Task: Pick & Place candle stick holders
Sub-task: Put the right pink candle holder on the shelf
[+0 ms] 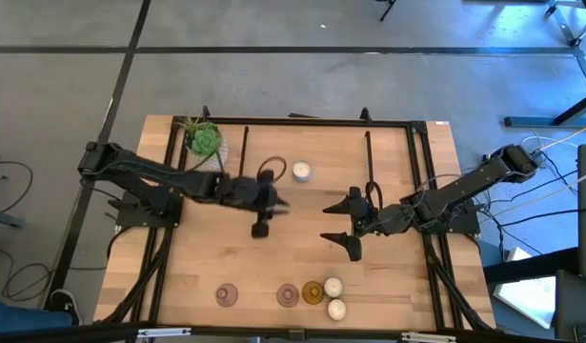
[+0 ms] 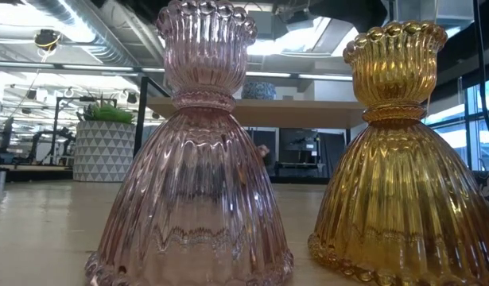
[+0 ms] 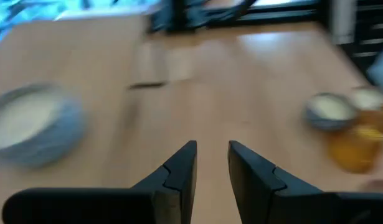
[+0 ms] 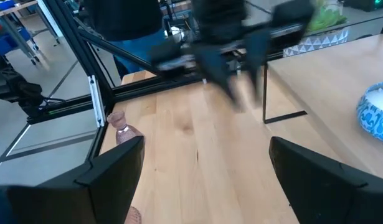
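Holders [image 1: 312,292] grouped at table [image 1: 397,295] edge

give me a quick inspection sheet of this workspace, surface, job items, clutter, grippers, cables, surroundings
surface: wooden table, bare in the middle
job's things: pink holders and, amber holder and two cream votives along the near edge; one votive alone farther back
clutter: potted plant at a far corner
grippers: left gripper narrowly parted, empty, mid-table; right gripper wide open, empty
cables: loose cables on the floor left of the table
surroundings: concrete floor, shelving and ceiling ducts behind
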Action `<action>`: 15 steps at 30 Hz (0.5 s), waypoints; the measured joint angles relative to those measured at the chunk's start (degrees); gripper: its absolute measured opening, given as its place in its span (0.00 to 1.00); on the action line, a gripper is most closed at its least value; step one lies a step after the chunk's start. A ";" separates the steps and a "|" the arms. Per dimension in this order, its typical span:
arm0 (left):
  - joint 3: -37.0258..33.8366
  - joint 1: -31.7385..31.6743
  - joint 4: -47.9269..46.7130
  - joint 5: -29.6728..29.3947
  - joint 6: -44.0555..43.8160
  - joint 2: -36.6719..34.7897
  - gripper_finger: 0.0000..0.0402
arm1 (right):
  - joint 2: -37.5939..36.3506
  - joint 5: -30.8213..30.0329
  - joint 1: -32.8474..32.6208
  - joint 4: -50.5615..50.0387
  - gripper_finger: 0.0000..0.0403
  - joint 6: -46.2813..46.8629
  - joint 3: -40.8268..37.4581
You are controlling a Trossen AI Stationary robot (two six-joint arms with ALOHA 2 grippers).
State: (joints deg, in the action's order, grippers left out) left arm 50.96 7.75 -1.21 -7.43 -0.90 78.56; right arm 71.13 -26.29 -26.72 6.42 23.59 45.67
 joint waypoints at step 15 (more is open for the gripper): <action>2.45 20.79 6.14 8.70 3.17 0.02 0.21 | 0.00 3.66 0.00 4.60 0.86 -0.96 0.00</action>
State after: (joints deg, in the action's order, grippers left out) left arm 53.41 28.54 4.93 1.27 2.27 78.59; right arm 71.13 -22.64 -26.72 11.01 22.63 45.67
